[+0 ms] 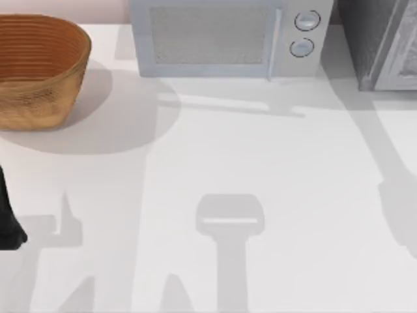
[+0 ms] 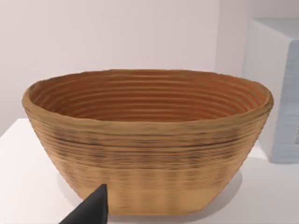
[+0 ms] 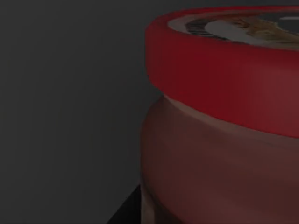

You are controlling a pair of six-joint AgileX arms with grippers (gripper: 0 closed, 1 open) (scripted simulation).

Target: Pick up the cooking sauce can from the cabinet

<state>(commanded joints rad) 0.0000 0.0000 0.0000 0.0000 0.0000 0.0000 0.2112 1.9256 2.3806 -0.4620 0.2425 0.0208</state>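
Observation:
The cooking sauce can [image 3: 210,163] looms very close in the right wrist view, upright, with a bright red lid [image 3: 219,79] and a reddish side label, in a dark enclosed space. A dark part of my right gripper [image 3: 125,211] sits just beside the can's base. The grey cabinet [image 1: 378,45] stands at the table's far right corner in the top view. My left arm [image 1: 8,218] is parked at the table's left edge, and my left gripper [image 2: 91,210] points at the basket.
A woven brown basket [image 1: 39,68] stands at the far left, also close ahead as the basket [image 2: 149,140] in the left wrist view. A white microwave [image 1: 228,36] occupies the back middle. The white table [image 1: 215,163] stretches open in front of them.

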